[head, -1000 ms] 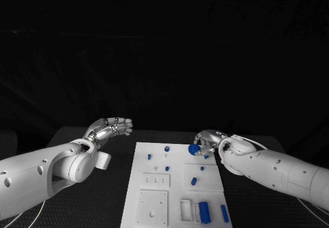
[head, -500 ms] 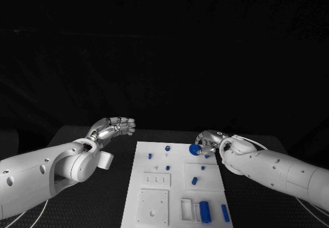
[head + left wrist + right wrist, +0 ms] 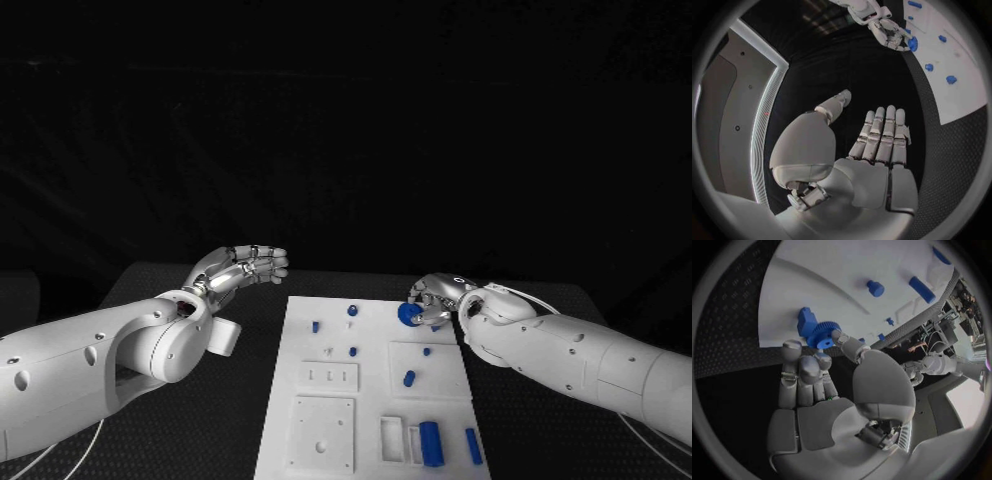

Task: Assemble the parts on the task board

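Right hand pinching a blue gear right of centre, over the task board's far right corner. Left hand hovering left of centre, fingers loosely apart, holding nothing.

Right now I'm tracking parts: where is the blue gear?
In the head view, the blue gear is pinched by the right hand over the far right corner of the task board.

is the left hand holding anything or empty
Empty. The left hand hangs over the bare table beside the board, fingers straight and side by side with nothing between them.
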Motion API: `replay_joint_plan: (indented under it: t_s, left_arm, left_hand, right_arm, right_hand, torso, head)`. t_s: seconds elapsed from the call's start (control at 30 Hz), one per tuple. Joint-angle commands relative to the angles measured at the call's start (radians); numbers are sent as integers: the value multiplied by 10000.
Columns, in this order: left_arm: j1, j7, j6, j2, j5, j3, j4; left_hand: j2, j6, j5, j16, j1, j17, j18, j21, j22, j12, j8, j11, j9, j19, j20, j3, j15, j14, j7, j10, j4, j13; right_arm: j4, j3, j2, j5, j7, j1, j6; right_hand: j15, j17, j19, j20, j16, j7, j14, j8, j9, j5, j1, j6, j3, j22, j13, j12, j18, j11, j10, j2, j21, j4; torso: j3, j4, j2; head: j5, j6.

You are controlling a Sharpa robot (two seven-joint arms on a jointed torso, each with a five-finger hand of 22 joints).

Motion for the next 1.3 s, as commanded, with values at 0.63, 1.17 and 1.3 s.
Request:
replay_joint_plan:
  t_s: [0.63, 1.17, 1.3]
  left_arm:
    - [10, 43, 96, -13, 44, 7, 62]
    - [10, 14, 87, -7, 44, 7, 63]
    - [10, 11, 82, -6, 44, 7, 76]
  left_hand:
    - [149, 59, 57, 52, 57, -3, -147, -9, 215, 48, 89, 18, 33, 68, -38, -73, -44, 34, 230, 93, -27, 14]
    - [160, 64, 59, 55, 69, -4, -145, -10, 214, 46, 98, 23, 38, 75, -38, -79, -41, 37, 237, 105, -42, 13]
    - [167, 64, 59, 56, 72, -4, -144, -10, 214, 46, 100, 25, 40, 77, -37, -81, -40, 39, 239, 109, -46, 12]
  right_arm:
    - [-80, -111, -16, -1122, -271, -45, 1065]
    - [-48, -169, 50, -1548, -284, -66, 831]
    - [6, -195, 74, -1711, -370, -87, 698]
  right_hand:
    - [-56, 138, -199, 30, -86, 102, -51, 108, 15, 151, 64, 472, 446, 234, 40, 38, 318, -29, -97, 147, 226, -35]
    - [-14, 249, -281, 57, -162, 139, -17, 54, -47, 723, 290, 451, 745, 221, 70, 31, 318, 10, -102, 160, 376, -454]
    - [-44, 290, -263, 78, -175, 101, 6, 138, -21, 578, 125, 621, 677, 215, 78, 48, 318, -25, -50, 88, 430, -392]
  torso:
    - [11, -14, -10]
    - [12, -14, -8]
    - [5, -8, -5]
  head:
    - [-1, -94]
    - [-41, -94]
    - [-52, -96]
